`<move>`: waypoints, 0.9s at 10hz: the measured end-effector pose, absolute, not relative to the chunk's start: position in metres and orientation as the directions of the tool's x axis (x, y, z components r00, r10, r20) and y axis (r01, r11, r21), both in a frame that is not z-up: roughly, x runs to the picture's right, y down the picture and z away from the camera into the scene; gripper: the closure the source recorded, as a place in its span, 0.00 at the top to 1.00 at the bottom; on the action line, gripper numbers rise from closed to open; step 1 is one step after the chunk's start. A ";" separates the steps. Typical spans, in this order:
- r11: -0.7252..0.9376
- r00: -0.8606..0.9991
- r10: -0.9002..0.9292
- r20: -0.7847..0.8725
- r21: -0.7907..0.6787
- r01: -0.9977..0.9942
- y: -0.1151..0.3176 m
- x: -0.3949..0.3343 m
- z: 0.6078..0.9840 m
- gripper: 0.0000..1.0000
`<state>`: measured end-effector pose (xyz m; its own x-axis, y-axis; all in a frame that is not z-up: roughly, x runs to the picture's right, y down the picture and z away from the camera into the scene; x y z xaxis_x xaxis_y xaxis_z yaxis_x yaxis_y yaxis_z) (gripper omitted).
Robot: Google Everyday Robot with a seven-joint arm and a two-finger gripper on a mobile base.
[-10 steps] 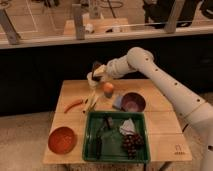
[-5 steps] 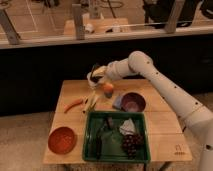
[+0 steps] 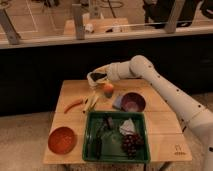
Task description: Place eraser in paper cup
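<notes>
Fingers clenched on what looks like the small dark, nearly black rectangular eraser (image 3: 99,76), a dark patch between the pale tips. The gripper (image 3: 95,78) hangs in the air above the back edge of the light wooden table (image 3: 165,131), left of centre. The white arm reaches in from the right.

Just below the gripper on the table is a round orange-red fruit (image 3: 108,89). Next to it lie some thin yellow-green sticks (image 3: 92,102), and a long orange carrot-like thing (image 3: 73,105) lies further left.

Right of the fruit is a round purple bowl (image 3: 133,102), with a flat grey-blue thing (image 3: 117,103) touching its left side.

A green plastic rectangular tray (image 3: 90,142) sits at the front centre. Inside are a bunch of dark grapes (image 3: 131,143), a dark item I can't identify, and a white angular shape that may be the small white paper cup (image 3: 127,126) – can't tell for sure. That is well apart from the gripper.

A round orange bowl (image 3: 62,139) sits at the front left corner.
</notes>
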<state>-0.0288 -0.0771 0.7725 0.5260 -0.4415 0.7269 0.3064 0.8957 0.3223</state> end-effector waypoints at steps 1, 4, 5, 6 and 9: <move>0.903 0.532 -0.427 0.731 0.312 0.295 -0.078 -0.028 0.772 0.00; 0.940 0.548 -0.341 0.764 0.265 0.215 -0.075 -0.024 0.784 0.00; 0.969 0.562 -0.244 0.790 0.218 0.115 -0.077 -0.021 0.791 0.00; 0.986 0.575 -0.135 0.807 0.167 -0.003 -0.079 -0.016 0.797 0.00; 0.983 0.571 0.008 0.821 0.097 -0.153 -0.081 -0.007 0.803 0.00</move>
